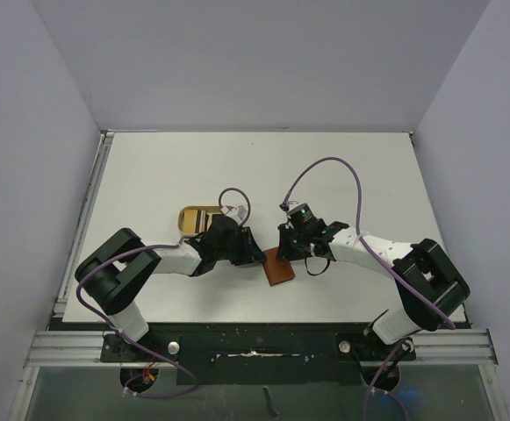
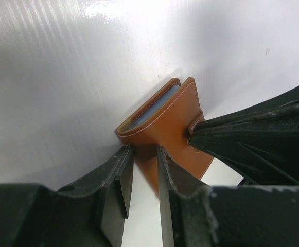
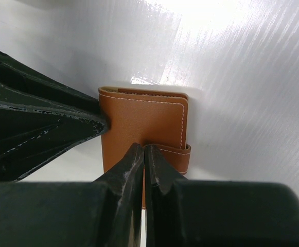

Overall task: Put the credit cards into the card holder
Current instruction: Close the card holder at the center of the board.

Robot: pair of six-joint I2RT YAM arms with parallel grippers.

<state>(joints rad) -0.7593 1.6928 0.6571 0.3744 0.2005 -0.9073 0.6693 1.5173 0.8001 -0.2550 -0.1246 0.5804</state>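
a lab test cell: blank walls (image 1: 263, 61) around a white table (image 1: 325, 175), metal rail (image 1: 61, 351).

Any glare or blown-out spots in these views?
Left wrist: glare streak on the table at the top edge; card holder sharp and evenly lit. Right wrist: large blown-out patch on the table above the card holder. Top external: flat, even light, no glare; card holder small.

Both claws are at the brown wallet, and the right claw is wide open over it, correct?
No. The right claw is shut, with its fingertips together at the edge of the brown wallet; the right wrist view shows this. The left claw is at the wallet too.
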